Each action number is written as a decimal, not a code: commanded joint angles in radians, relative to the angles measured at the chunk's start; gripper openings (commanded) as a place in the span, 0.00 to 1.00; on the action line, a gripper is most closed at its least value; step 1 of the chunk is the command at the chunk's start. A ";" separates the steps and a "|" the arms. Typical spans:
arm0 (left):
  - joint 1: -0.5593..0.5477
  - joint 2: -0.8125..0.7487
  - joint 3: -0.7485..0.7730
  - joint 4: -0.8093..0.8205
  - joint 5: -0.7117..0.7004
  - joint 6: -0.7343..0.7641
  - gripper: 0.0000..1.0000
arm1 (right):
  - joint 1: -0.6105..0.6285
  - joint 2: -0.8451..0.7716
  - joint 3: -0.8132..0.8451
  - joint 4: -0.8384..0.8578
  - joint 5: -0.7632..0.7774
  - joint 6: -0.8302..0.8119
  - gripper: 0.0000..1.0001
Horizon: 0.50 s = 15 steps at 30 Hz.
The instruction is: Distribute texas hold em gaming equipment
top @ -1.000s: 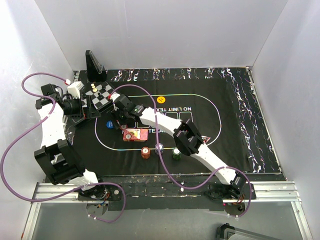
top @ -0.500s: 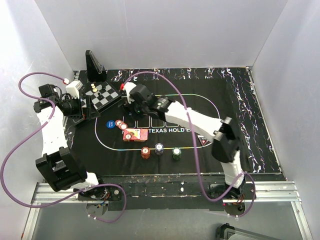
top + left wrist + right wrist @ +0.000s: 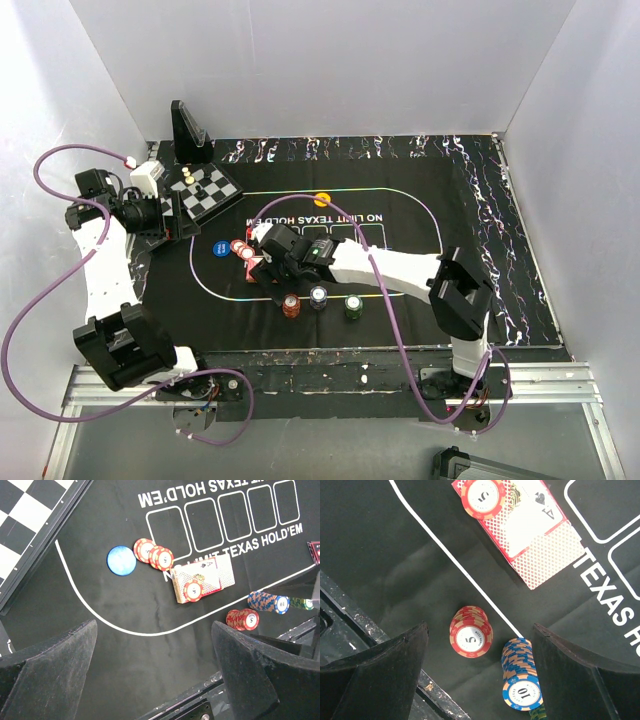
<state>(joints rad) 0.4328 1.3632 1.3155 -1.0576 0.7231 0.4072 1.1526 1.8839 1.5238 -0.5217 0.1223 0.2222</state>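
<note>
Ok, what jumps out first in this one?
The right arm stretches across the black poker mat, its open tool hanging above the near-left play area. There lie playing cards with a red chip on top, beside a red stack and a blue stack of chips; a chessboard sits at the far left.

Mat point(image 3: 470, 230) blk, white outline + lettering. Cards point(image 3: 547, 555): red-white lattice backs; one face-up, white w/ blk spade. Chip on cards point(image 3: 482, 498) red, cream edge marks, white centre. Red stack point(image 3: 471, 638) same. Blue-orange stack point(image 3: 521, 680) striped. Green stack point(image 3: 353, 306). Blue chip point(image 3: 121, 560) white-lettered. Button point(image 3: 322, 199) orange. Chessboard point(image 3: 205, 190) blk-white checks.
</note>
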 commanded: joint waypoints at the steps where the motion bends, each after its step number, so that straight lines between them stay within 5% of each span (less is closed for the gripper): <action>1: 0.003 -0.044 0.004 -0.015 0.010 -0.004 1.00 | 0.009 0.029 -0.014 0.020 0.020 0.025 0.90; 15: 0.003 -0.039 -0.009 -0.004 0.010 -0.004 1.00 | 0.032 0.121 -0.033 0.035 -0.016 0.037 0.78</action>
<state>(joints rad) 0.4328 1.3579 1.3155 -1.0657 0.7227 0.4068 1.1702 2.0010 1.5059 -0.5133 0.1207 0.2420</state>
